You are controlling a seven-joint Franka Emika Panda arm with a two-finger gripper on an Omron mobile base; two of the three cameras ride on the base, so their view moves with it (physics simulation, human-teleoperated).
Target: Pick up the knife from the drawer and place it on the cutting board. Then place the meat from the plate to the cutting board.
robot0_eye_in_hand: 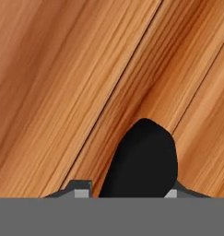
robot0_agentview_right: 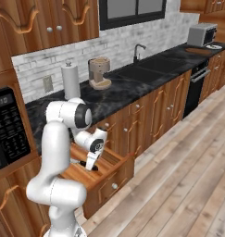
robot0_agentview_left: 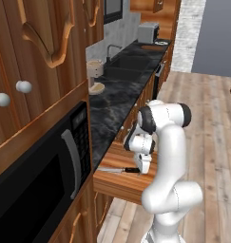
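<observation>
Microwave [robot0_agentview_left: 50, 166]: black, built into the wooden cabinets at the far left of the left base view, with a pale curved handle.
Bench [robot0_agentview_left: 112, 102]: a long dark stone counter running away from the microwave toward a sink [robot0_agentview_left: 131, 64]; a coffee machine [robot0_agentview_right: 100, 71] and a paper towel roll [robot0_agentview_right: 70, 79] stand on it by the brick wall.
Drawer [robot0_agentview_left: 118, 182]: orange-brown wood, pulled out below the bench's near end, flat floor in plain sight.
Knife [robot0_agentview_left: 118, 169]: lies flat on the drawer floor; the silver blade points left toward the cabinets, the black handle runs right, under the robot's hand.
Gripper [robot0_agentview_left: 143, 169]: lowered into the drawer at the handle end of the knife. In the hand view the black handle rises between the two finger tips, but the gripper is still open around the knife handle.
Cutting board [robot0_agentview_right: 199, 50]: a dark brown board on the far right end of the bench, beside a toaster oven [robot0_agentview_right: 202, 34], well apart from the drawer.
Plate [robot0_agentview_right: 215, 46]: small and white, just beside the board; the meat is too small to make out.
Progress: an early stage, judging by the scene. The drawer is open and the knife is not yet gripped; it sits on the drawer floor, not lifted.
Left to do: grip and lift the knife, carry it to the board, then move the meat from the plate onto the board.
</observation>
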